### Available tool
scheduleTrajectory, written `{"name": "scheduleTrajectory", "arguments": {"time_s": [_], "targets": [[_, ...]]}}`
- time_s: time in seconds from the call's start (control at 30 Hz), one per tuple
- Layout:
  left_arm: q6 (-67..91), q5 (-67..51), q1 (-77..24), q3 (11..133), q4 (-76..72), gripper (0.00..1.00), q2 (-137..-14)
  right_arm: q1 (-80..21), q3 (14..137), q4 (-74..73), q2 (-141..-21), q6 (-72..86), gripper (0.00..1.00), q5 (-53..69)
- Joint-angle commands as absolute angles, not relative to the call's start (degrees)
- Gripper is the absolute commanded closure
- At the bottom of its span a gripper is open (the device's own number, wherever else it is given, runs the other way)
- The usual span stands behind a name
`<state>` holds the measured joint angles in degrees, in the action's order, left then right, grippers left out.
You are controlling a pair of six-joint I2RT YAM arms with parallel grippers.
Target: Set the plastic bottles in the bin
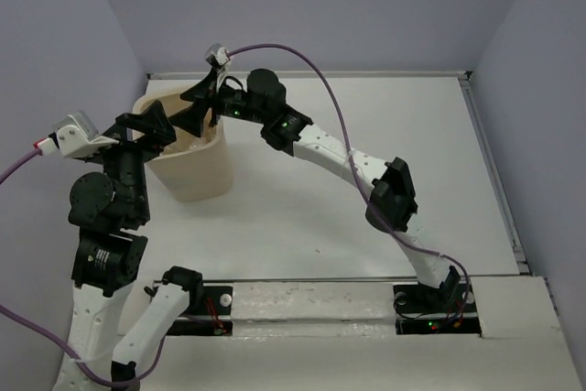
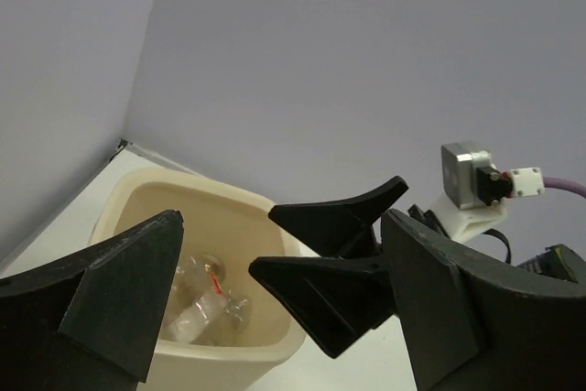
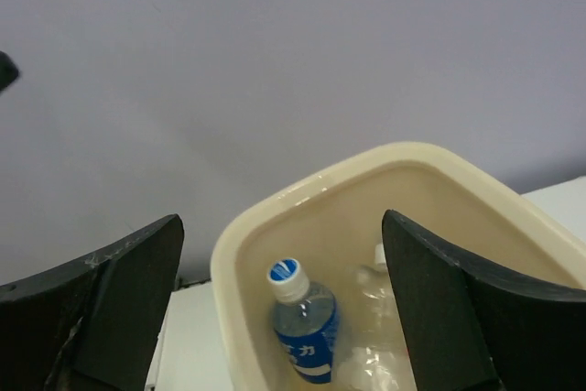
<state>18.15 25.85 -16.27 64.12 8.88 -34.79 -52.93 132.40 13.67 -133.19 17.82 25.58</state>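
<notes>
Lavender walls box in a white table (image 1: 385, 135), and toward its ten o'clock the right gripper (image 3: 282, 222) hangs over the bin (image 3: 320, 180), jaws spread wide with nothing between them; the left gripper (image 1: 157, 127), equally splayed and empty, sits at the bin's nine o'clock rim. Inside, a blue-labelled bottle (image 3: 307, 329) leans beside other clear bottles (image 2: 206, 304) on the bin floor. Every bottle in view is already inside, so the task looks done or nearly so, pending only the arms' retreat.
</notes>
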Motion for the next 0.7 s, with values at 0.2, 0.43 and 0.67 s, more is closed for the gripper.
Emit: {"name": "scheduleTrajectory", "arguments": {"time_s": [0.2, 0.43, 0.67], "targets": [[20.48, 16.98, -16.08, 69.08, 6.07, 0.01, -35.86, -52.91, 110.52, 21.35, -107.43, 13.45, 0.15, 22.87], [22.14, -14.34, -16.08, 61.36, -8.15, 0.01, -35.86, -52.91, 64.06, 29.53, -74.66, 8.35, 1.0, 9.95], [25.13, -31.09, -16.43, 50.28, -16.0, 0.01, -36.39, -52.91, 35.83, 16.65, -41.82, 10.36, 0.62, -5.25]]}}
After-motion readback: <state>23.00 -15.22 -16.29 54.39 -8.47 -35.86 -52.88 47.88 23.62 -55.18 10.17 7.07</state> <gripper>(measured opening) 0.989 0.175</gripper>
